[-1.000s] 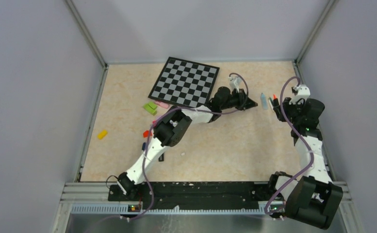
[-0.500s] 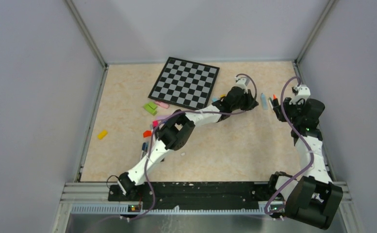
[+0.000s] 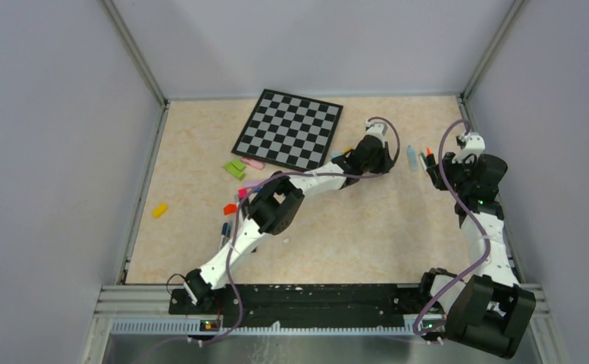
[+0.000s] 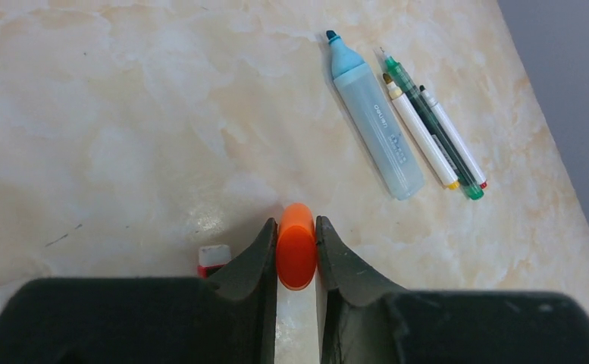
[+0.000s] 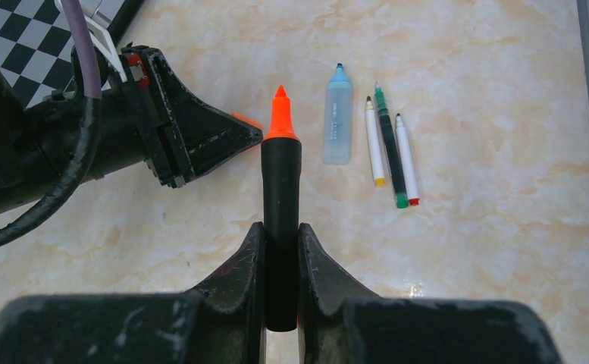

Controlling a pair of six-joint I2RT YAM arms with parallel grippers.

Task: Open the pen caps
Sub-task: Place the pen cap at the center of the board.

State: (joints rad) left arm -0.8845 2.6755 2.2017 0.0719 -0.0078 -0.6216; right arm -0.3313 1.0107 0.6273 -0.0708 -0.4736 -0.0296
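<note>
Orange cap (image 4: 296, 246) off, pinched between the left gripper's (image 4: 296, 227) fingers, near the blue highlighter (image 4: 374, 125). Black marker (image 5: 281, 197) clamped in the right gripper (image 5: 280, 236) beside that highlighter, tip bare. Could roll into the highlighter if let go tilted.

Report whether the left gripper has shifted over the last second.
Yes. In the top view the left gripper has mainly lowered toward the table, with its fingers barely shifting sideways.
</note>
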